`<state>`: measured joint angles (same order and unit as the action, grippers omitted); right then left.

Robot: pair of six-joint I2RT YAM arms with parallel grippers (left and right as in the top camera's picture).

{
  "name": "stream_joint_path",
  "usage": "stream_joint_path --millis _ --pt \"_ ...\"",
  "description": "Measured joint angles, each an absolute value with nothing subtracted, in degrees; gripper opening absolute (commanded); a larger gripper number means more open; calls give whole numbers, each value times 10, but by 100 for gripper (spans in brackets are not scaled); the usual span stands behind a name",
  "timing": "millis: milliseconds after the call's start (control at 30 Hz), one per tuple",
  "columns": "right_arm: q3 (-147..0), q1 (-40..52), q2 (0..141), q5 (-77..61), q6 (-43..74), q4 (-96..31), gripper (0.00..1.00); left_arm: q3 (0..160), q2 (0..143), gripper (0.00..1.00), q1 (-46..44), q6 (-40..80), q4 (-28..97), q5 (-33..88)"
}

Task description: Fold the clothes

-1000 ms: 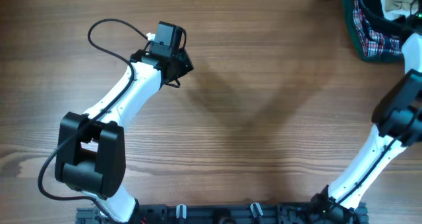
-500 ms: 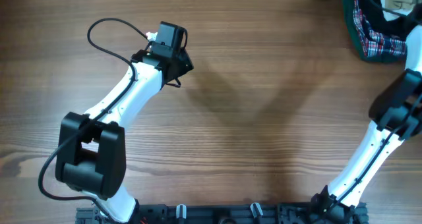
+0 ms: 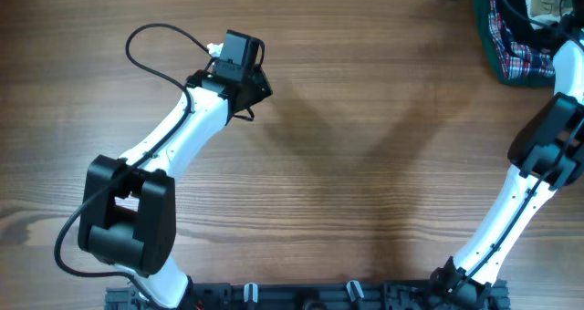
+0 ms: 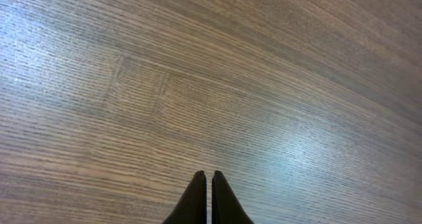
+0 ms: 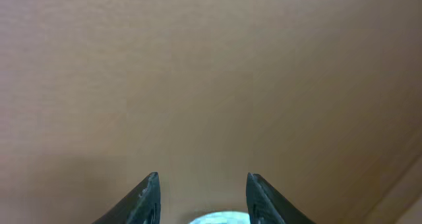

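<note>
Right arm swung further toward 1 o'clock, by heap (image 3: 511, 50), likely to fetch clothes (image 5: 217, 219), seen only as a pale patch low between the parted fingers of right tool (image 5: 201, 178). Left tool (image 4: 208, 176) pressed together, idle over table (image 4: 198, 85) at 11 o'clock

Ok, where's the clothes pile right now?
Overhead view: the clothes pile sits in the top-right corner of the table, beside the right arm, far from the left gripper.
</note>
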<state>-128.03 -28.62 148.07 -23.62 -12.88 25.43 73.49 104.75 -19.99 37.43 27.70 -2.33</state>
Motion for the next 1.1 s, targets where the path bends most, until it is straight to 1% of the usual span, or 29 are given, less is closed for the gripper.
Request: stream_joint_path --millis 133,167,200,233,267,333,400,433,467,500,633,667,733,800,867,967,1067,1100 --pt "-1280 -286 1475 -243 -126 212 43 735 1047 4 -200 374 276 -23" --pt "-1280 -286 1470 -243 -126 200 45 735 1047 4 -200 374 276 -23" --pt "-1280 -286 1465 -244 -126 194 48 735 1047 4 -200 375 276 -23" --pt "-1280 -286 1455 -244 -126 187 64 735 1047 5 -200 375 276 -23" --pt "-1280 -286 1442 -244 -124 179 100 735 1047 4 -200 374 276 -23" --pt "-1280 -286 1396 -244 -112 165 100 735 1047 5 -200 375 276 -23" --pt "-1280 -286 1361 -247 -84 147 100 735 1047 15 -200 375 276 -23" --pt "-1280 -286 1336 -256 -58 137 100 735 1047 35 -200 376 276 -23" --pt "-1280 -285 1309 -286 -23 123 100 735 1047 66 -200 379 276 -23" --pt "-1280 -284 1289 -323 -4 109 100 735 1047 100 -200 379 275 -23" --pt "-1280 -261 1223 -494 36 92 100 735 1047 100 -200 383 274 -23" --pt "-1280 -241 1204 -565 62 93 100 735 1047 100 -200 382 274 -23" --pt "-1281 -204 1188 -630 114 94 100 735 1047 100 -200 383 274 -22" --pt "-1281 -173 1186 -657 173 93 100 735 1047 100 -200 383 274 -8" --pt "-1281 -133 1186 -678 267 92 100 735 1047 100 -200 383 274 4" --pt "-1281 -99 1186 -686 419 87 100 735 1047 100 -200 383 274 10" --pt "-1281 -74 1186 -691 602 72 100 735 1047 100 -200 383 274 11" --pt "-1281 -70 1186 -693 689 65 100 735 1047 100 -200 383 274 12"
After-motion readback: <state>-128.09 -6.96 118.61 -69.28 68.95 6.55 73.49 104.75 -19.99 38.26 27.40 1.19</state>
